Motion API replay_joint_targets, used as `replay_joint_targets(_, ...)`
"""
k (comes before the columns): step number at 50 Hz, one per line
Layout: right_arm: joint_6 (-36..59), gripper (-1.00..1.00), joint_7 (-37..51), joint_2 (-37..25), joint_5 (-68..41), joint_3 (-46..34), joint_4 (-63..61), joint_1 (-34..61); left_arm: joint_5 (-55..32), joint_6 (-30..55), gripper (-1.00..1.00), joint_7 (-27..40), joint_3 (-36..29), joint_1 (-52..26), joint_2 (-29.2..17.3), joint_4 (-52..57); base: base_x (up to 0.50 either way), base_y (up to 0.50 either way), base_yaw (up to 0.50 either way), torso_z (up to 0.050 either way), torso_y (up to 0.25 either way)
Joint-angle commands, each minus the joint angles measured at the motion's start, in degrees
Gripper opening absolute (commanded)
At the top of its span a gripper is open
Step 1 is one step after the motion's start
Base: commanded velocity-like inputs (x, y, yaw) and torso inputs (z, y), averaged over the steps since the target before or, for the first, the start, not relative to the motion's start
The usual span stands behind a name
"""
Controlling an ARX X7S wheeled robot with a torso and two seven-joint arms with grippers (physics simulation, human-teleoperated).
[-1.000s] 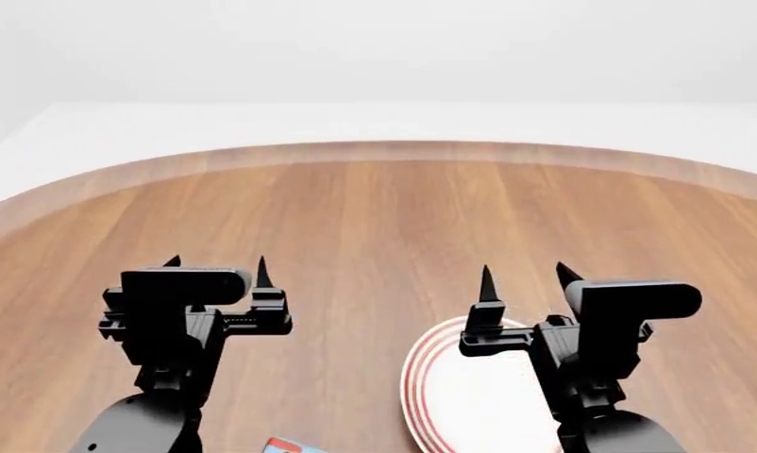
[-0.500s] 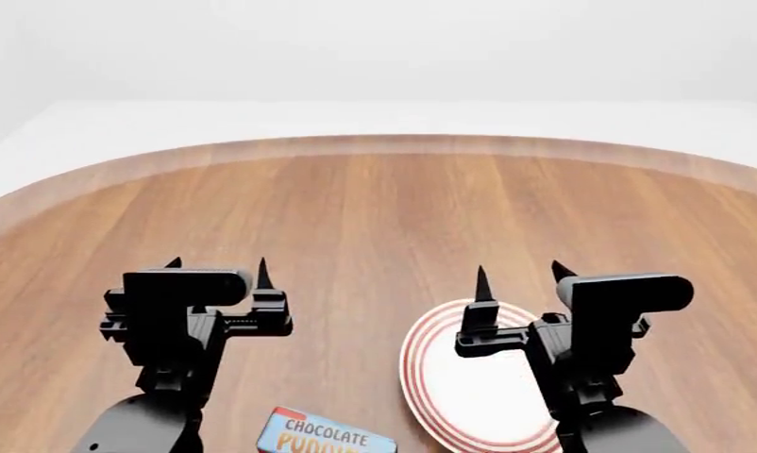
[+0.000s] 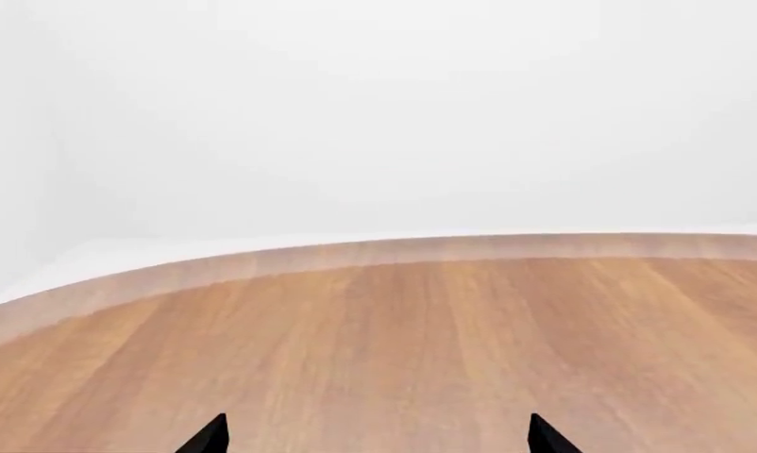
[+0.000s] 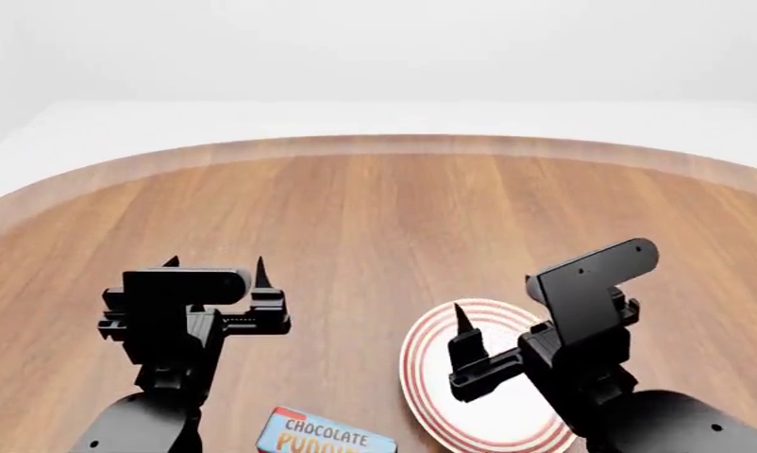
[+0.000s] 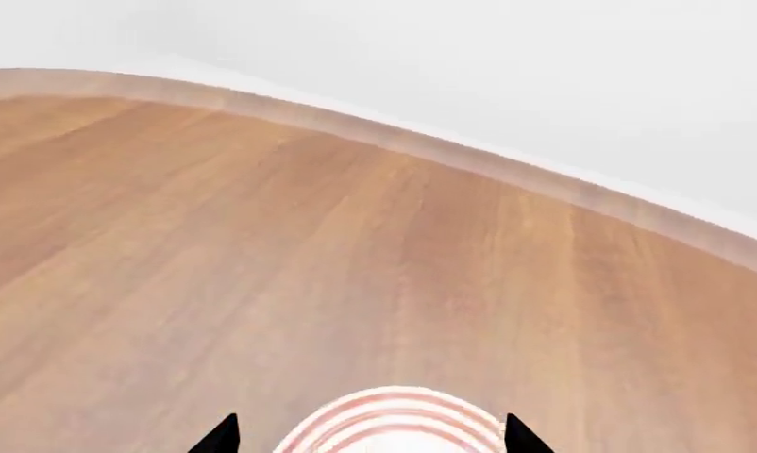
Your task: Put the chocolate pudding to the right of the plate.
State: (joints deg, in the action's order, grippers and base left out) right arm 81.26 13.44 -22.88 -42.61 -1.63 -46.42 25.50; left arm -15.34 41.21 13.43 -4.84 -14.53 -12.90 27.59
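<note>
— Looking at the right black gripper (image 4: 492, 347): what changed?
— It has tipped sideways over the round white plate with red rings (image 4: 431, 354), fingers apart. A reach may be starting.
— And the blue chocolate pudding box (image 4: 325, 438)?
— At the plate's 9 o'clock, untouched. The left black gripper (image 4: 215, 267) hangs level, fingers apart.

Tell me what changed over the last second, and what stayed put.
The view tilted down, bringing the chocolate pudding into sight. The right hand then turned inward and dropped lower over the plate. The left hand kept its pose. Neither hand holds anything.
</note>
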Motion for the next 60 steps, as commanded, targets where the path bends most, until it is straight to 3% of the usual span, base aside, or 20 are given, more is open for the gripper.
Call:
replay_joint_targets(1,8.21,1.0,5.18,-5.83,-18.18,-4.17,2.29,6.65,-0.07,-0.65,1.0,0.3,0.0,0.05,-0.26,-0.73,0.0,0.0,0.0,0.0,0.0)
replay_joint_targets(6,7.46,1.0,5.51,-7.36,-21.75,-6.67,4.12,7.74,-0.13,-0.91,1.0,0.41,-0.04,0.13,-0.37,-0.9,0.0,0.0,0.0,0.0,0.0)
replay_joint_targets(21,4.29,1.0,-3.03,-13.44,-18.91,-20.19,6.69,14.24,-0.47,-0.98,1.0,0.72,-0.22,-0.16,-0.67,-1.2,0.0,0.0,0.0,0.0,0.0)
replay_joint_targets(42,0.53,1.0,-9.15,-13.42,-13.96,-32.65,11.65,20.24,-0.92,-1.14,1.0,1.29,-0.32,-0.42,-0.99,-1.62,0.0,0.0,0.0,0.0,0.0)
replay_joint_targets(60,2.85,1.0,-9.94,-10.27,-20.15,-32.46,11.16,23.57,-1.16,-1.28,1.0,1.67,-0.87,-0.46,-1.25,-1.93,0.0,0.0,0.0,0.0,0.0)
